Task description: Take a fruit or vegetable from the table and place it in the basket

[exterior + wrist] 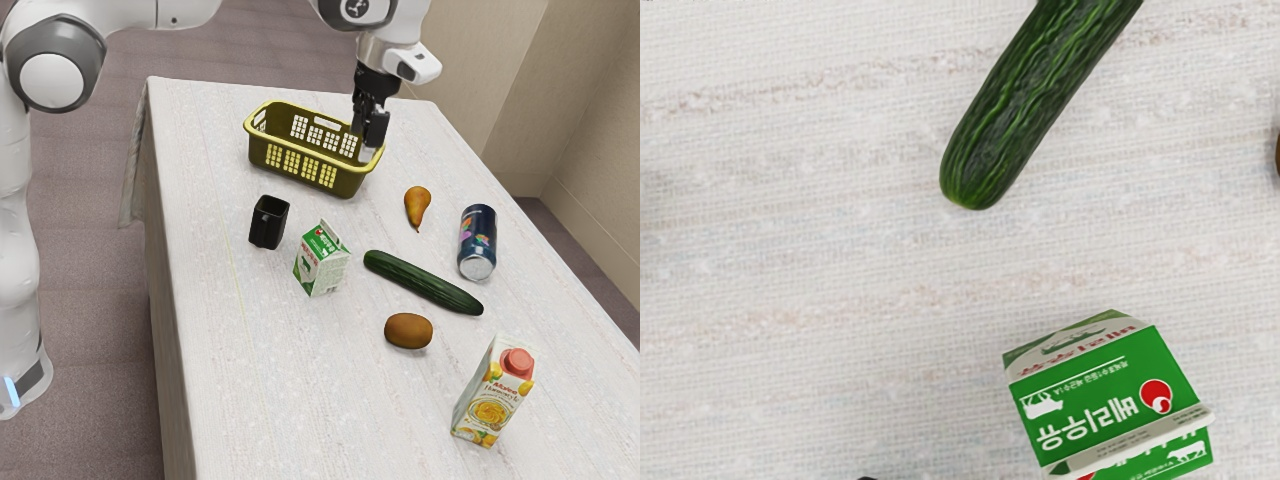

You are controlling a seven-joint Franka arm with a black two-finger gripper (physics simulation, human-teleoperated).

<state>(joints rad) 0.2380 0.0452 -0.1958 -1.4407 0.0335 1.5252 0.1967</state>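
Note:
My gripper point(370, 148) hangs in front of the right end of the yellow-green basket point(313, 181) in the exterior view; how high it is above the table is unclear. A brown pear point(417, 204), a long dark green cucumber point(422, 283) and a brown kiwi point(408, 331) lie apart on the table. In the wrist view one rounded end of the cucumber point(1005, 130) is visible, with a sliver of the kiwi point(1278, 156) at the border. I see no produce in the basket's visible part.
A green-white milk carton point(321, 260), also below the hand as a carton point(1105, 395), stands beside a black cup point(269, 222). A dark can point(478, 242) is beyond the cucumber, and a juice carton point(492, 393) stands near the kiwi. Bare tabletop point(290, 380) surrounds them.

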